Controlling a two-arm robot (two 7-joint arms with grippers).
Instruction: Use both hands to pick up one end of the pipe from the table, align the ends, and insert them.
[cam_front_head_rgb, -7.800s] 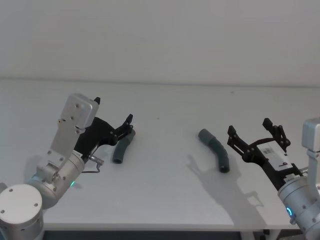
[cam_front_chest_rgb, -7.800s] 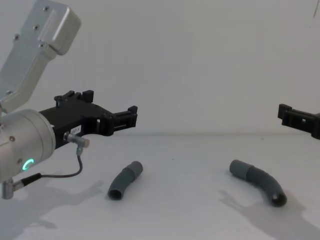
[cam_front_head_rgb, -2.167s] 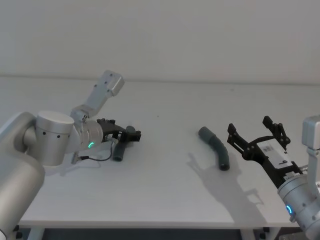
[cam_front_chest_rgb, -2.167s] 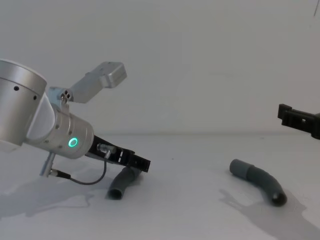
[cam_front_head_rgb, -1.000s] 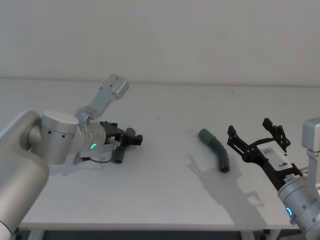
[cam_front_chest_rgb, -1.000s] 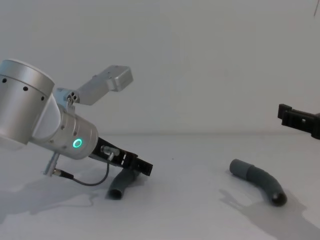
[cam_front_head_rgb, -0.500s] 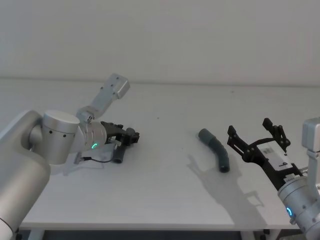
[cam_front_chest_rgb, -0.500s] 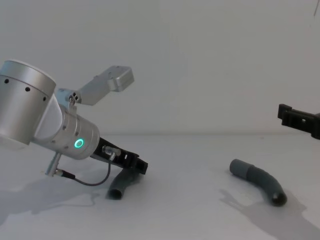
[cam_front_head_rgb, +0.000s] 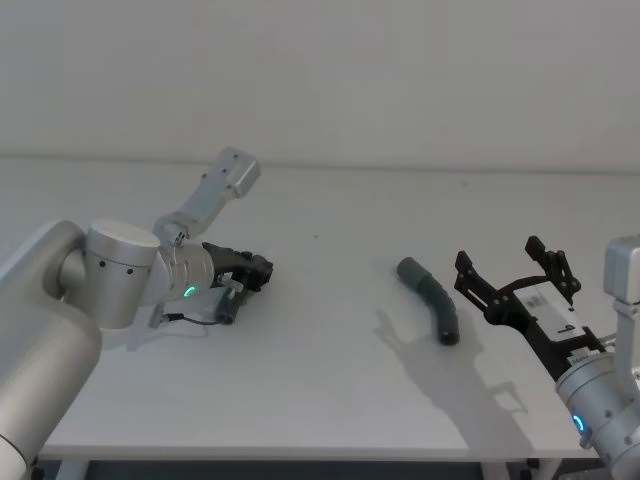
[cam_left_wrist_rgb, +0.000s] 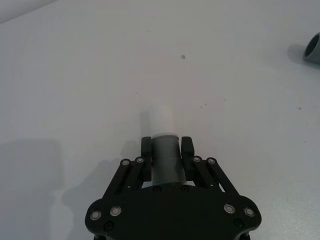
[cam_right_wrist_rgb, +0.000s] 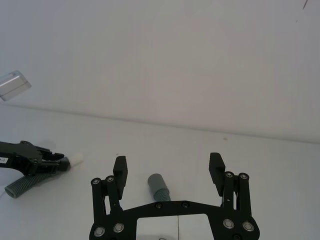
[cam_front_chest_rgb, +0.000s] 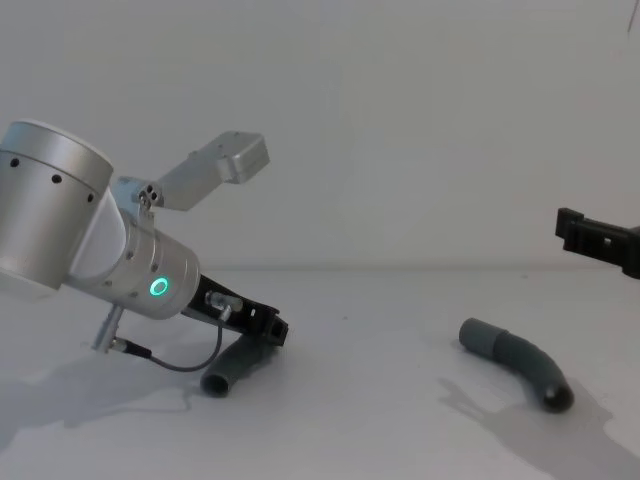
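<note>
So, left gripper (cam_left_wrist_rgb: 166, 149) clamped on ribbed hose piece (cam_left_wrist_rgb: 166, 170), grey cuff between fingers; right gripper (cam_front_head_rgb: 498, 255) spread wide, second hose piece (cam_front_head_rgb: 432, 298) lying on table (cam_front_head_rgb: 320, 400) just ahead of it, untouched.

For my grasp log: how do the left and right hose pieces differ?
The left hose piece is clamped in the left gripper; the right hose piece lies free on the table, the open right gripper apart. Both show a grey cuff. Both are curved.
</note>
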